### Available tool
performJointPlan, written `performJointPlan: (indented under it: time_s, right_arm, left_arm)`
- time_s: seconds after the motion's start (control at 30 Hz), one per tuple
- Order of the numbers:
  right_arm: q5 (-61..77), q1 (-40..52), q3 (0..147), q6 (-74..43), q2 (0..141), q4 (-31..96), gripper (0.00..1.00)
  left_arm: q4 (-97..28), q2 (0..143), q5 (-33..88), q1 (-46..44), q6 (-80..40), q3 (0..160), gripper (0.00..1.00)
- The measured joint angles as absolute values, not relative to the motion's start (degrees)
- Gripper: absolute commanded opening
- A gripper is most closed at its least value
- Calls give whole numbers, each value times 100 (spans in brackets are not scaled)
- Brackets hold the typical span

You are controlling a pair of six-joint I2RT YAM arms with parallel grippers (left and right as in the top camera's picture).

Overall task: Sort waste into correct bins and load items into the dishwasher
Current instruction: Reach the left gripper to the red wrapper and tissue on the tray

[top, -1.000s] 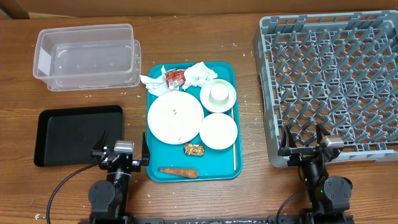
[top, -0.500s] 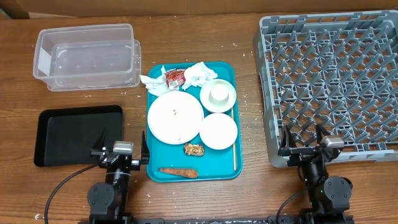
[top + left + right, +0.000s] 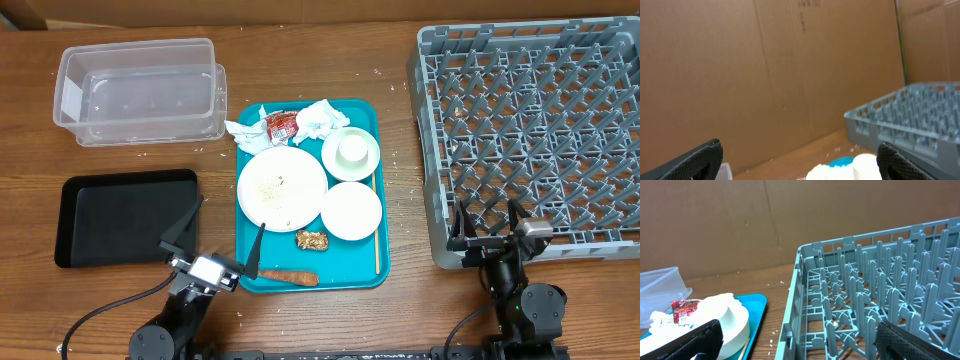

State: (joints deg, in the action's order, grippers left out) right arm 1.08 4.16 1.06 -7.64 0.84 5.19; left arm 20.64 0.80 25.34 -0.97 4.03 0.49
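My left end effector (image 3: 229, 218) hung empty with its fingers spread wide, tilted over the gap between the black tray (image 3: 120, 215) and the teal tray (image 3: 377, 262), near the carrot piece (image 3: 287, 277). My right end effector (image 3: 487, 208) sat equally wide and empty at the near edge of the dish rack (image 3: 530, 120). I judged the sorting not yet started: the napkins (image 3: 318, 118), wrapper (image 3: 281, 125), plate (image 3: 282, 188) and bowl (image 3: 351, 210) all lay on the teal tray, and the clear tub (image 3: 135, 45) held nothing. Next, I reckoned, the left one had to reach forward past the carrot piece toward the napkins and wrapper.
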Motion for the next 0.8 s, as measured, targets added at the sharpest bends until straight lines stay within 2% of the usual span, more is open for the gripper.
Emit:
performJointPlan:
  time_s: [0.2,0.37,0.63,0.8]
  right_arm:
    - [108,416,106,-764,84,515,100]
    - [106,416,106,-766,84,517,100]
    - [106,416,106,-768,80,515,100]
    - [106,416,106,-766,78,517,100]
  left_arm:
    - [2064,224,2536,-97,43,132,100]
    - [1957,1061,2622,-97,-54,637,100]
    - [1192,3634,3380,-97,8,2641,100]
    - [1203,5264,4254,-97,16,3970,100]
